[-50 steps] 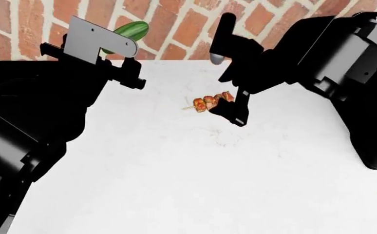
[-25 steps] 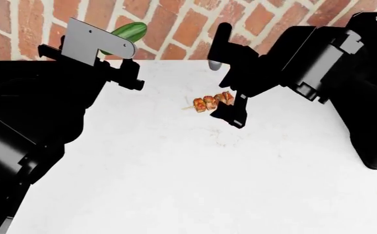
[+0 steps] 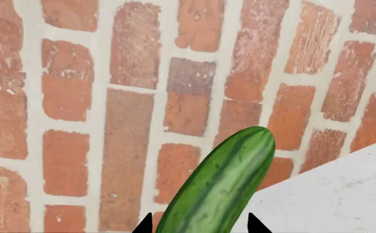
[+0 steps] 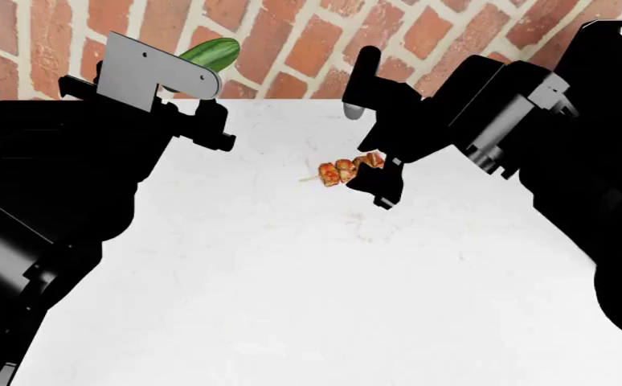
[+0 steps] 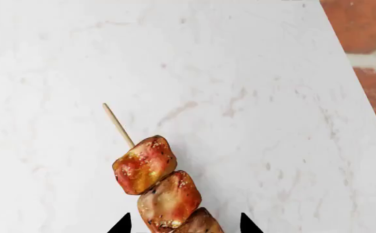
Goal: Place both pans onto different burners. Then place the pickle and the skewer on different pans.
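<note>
Left pincer: clenched on the smooth green oblong pickle; two black fingertips flank its lower end, with most of its length free beyond them.
Pickle place: held up in the air at the far left of the scene, in front of the red brick wall, over the far edge of the white marble tabletop.
Pickle axis: runs straight out from the pincer; the rounded free tip points away and up toward the wall.
Pickle handling: I judge it light, firm and slick-skinned; held by one end, it could slip or swing, so a mid-body hold would be safer.
Right pincer: grasping the short thin wooden skewer of orange-brown meat chunks, fingertips astride the chunk nearest the wrist.
Skewer place: far centre of the scene, low over the tabletop; contact with it cannot be told.
Skewer axis: lies roughly level, its bare stick tip pointing left and slightly nearer.
Skewer handling: probably light, with a thin, snappable stick; the chunks give the broadest hold.
Pans, burners: none shown.
</note>
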Controlling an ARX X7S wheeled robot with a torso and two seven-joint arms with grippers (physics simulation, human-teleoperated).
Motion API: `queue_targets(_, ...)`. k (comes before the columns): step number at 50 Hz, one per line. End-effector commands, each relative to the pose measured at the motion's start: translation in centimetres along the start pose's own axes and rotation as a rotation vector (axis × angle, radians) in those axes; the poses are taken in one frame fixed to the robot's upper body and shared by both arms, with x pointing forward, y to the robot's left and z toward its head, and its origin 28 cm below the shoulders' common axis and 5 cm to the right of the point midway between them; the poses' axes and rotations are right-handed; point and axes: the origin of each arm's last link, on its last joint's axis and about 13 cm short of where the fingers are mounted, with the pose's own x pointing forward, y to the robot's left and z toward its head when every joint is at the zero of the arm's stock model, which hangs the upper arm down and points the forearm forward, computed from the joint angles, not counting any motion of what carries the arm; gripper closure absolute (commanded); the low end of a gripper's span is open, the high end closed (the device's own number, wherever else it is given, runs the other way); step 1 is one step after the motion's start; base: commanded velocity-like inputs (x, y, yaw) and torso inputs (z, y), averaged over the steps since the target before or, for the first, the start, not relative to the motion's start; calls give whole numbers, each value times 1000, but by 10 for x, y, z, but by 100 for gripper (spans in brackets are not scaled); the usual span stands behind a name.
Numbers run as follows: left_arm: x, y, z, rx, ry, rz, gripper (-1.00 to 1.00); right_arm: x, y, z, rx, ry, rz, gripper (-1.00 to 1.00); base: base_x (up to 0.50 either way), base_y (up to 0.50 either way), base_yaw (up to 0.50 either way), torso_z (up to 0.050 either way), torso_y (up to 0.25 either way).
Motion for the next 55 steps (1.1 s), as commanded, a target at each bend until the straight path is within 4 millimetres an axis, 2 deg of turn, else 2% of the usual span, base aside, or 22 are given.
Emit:
queue_targets(1, -1, 1, 1, -6, -3, 8, 100, 20, 4, -13, 11, 73, 30, 100, 0, 0, 0, 0, 0)
queue_targets(10, -1, 0, 1, -6, -4, 4, 100, 18, 3, -11, 6, 90, 27, 100, 0, 0, 0, 0, -1)
queue_targets(20, 0, -3, 2, -23, -5, -8, 100, -3, 10, -1, -73, 56, -24, 100, 0, 0, 0, 0, -1)
queue_targets(34, -2, -5, 4, -33, -19, -24, 100, -30, 20, 12, -77, -78, -98, 100, 0, 0, 0, 0, 0)
queue_targets(45, -3, -5, 4, -29, -23, -22, 100, -42, 19, 16, -82, -146, -179, 100, -258, 1, 0, 0, 0)
queue_targets(55, 0, -5, 7, -55, -27, -6, 100, -54, 24, 17, -37, -237, -302, 100, -481, 105, 0, 0, 0)
